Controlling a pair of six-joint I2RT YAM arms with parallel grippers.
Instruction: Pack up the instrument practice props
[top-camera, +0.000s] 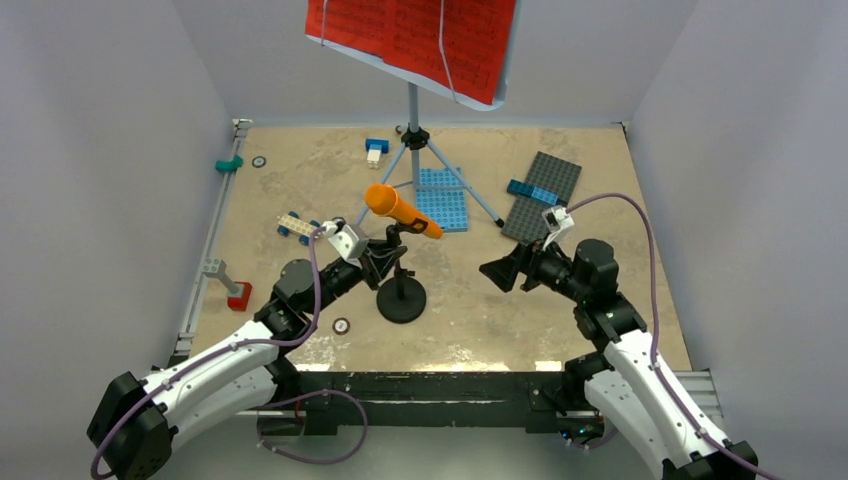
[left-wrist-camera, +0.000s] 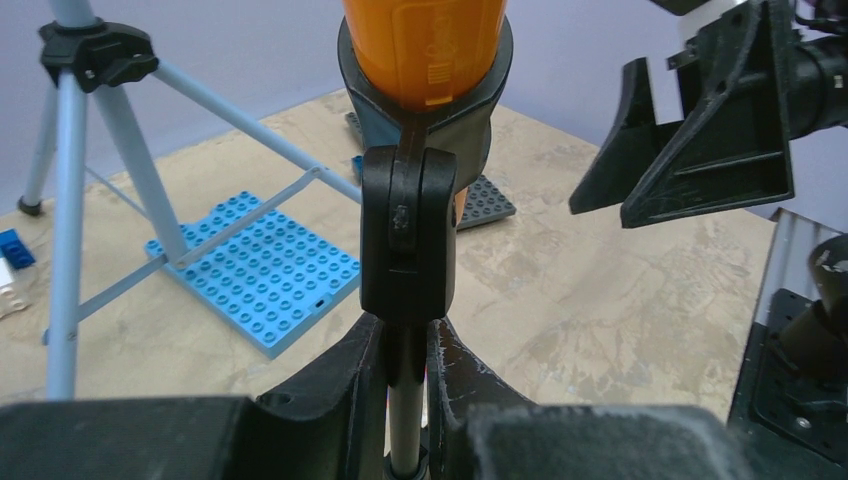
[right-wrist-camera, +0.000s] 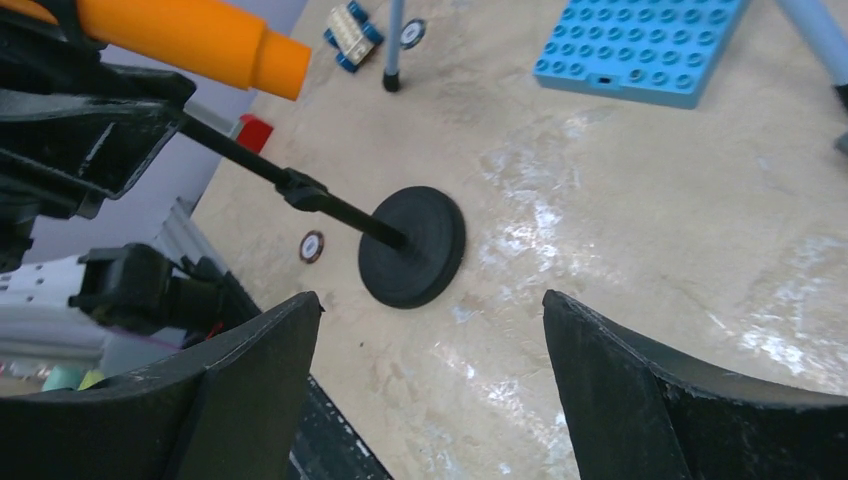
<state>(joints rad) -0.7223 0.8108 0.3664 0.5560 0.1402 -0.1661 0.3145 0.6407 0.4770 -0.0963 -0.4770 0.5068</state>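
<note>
Left arm, from the near edge: left gripper (left-wrist-camera: 405, 345) clamped on the thin pole of the mic stand (top-camera: 401, 300), just under the clip.
Right arm, from the near edge: right gripper (top-camera: 498, 270) spread wide, holding nothing, hovering right of the mic stand and facing it.
Table (top-camera: 300, 170): tan, mottled top.
Music stand (top-camera: 413, 105): pale blue, upright at the far middle of the table, tripod legs spread.
Pages (top-camera: 410, 35): red, resting on the music stand's tray.
Grey plate (top-camera: 545, 195): flat, far right, with a small blue brick on it.
Blue plate (top-camera: 443, 200): flat, under the tripod legs, beside the grey plate.
Mic stand: black, near centre of the table, round base down on the table.
Mic (top-camera: 398, 208): orange, tilted in the clip atop the mic stand, head toward the far left.
Car (top-camera: 297, 226): small, wheeled, left of the mic.
</note>
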